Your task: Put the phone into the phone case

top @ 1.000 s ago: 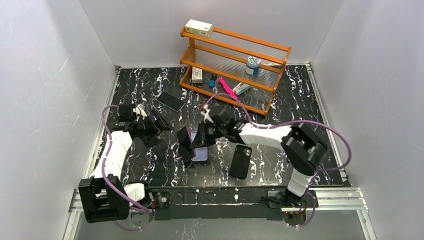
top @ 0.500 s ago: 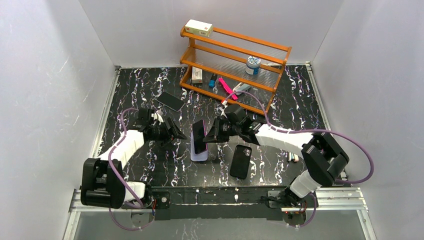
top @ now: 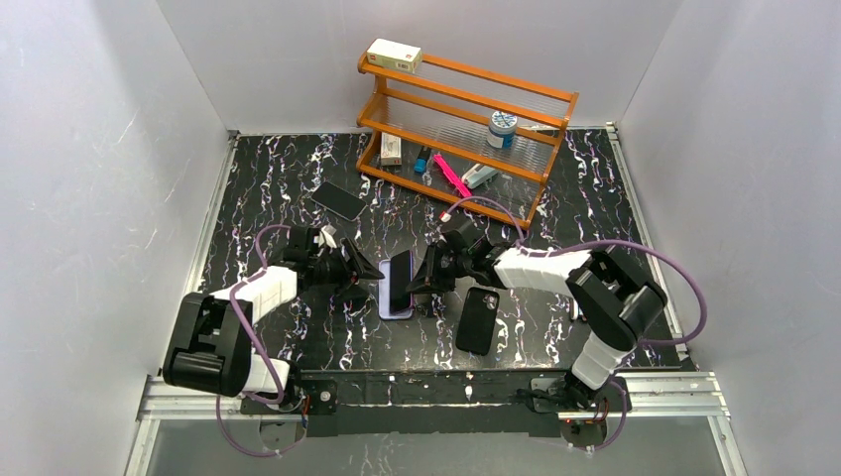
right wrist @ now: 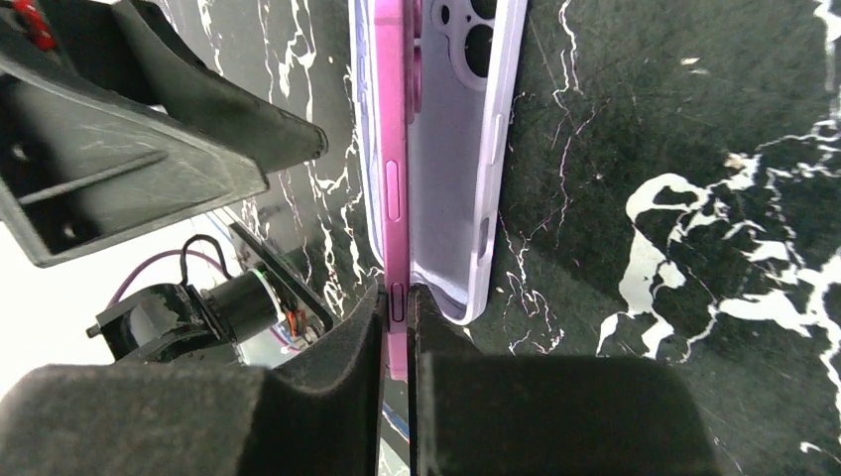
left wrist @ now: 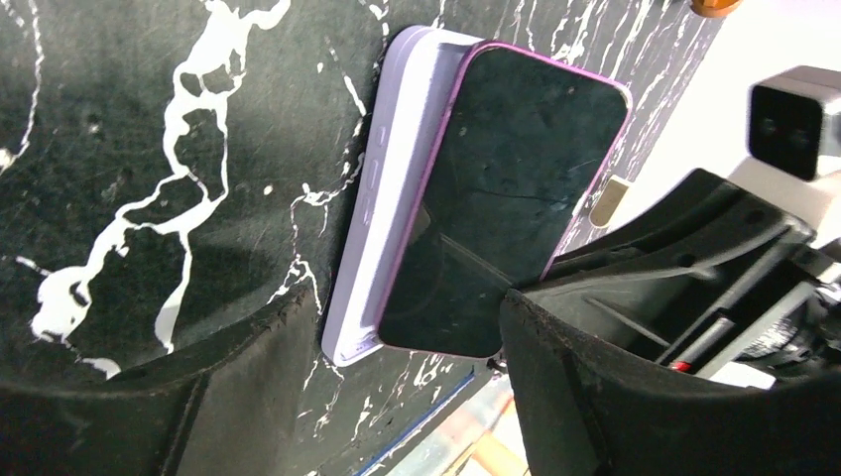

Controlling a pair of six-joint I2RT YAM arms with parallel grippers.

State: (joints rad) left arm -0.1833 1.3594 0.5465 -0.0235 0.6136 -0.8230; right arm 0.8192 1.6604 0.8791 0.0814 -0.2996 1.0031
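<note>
A: On the tabletop (right wrist: 645,149), are the right jaws (right wrist: 397,307) clamped on the phone (right wrist: 395,198), which is tilted with one long edge in the lavender phone case (right wrist: 456,178)?

B: Yes. The left jaws (left wrist: 407,317) stand apart, beside the case's left long edge. I'd steady the case, then tip the phone flat and press the corners in.

Top view: bright, even, diffuse overhead light; plain white enclosure walls (top: 99,149) uniformly lit, black white-veined marbled tabletop (top: 278,178) sharp throughout, shadows soft and faint. Left wrist view: glossy dark screen of the pink-edged phone (left wrist: 496,188) bears a dull reflection, background at 2 o'clock burnt out to white, black fingers (left wrist: 149,416) of the left gripper (left wrist: 405,297) soft-focus at 6 o'clock. Right wrist view: overexposed white patch at 8 o'clock, right gripper (right wrist: 397,296) blurred at 6 o'clock, lavender plastic phone case (right wrist: 451,169) crisp.
</note>
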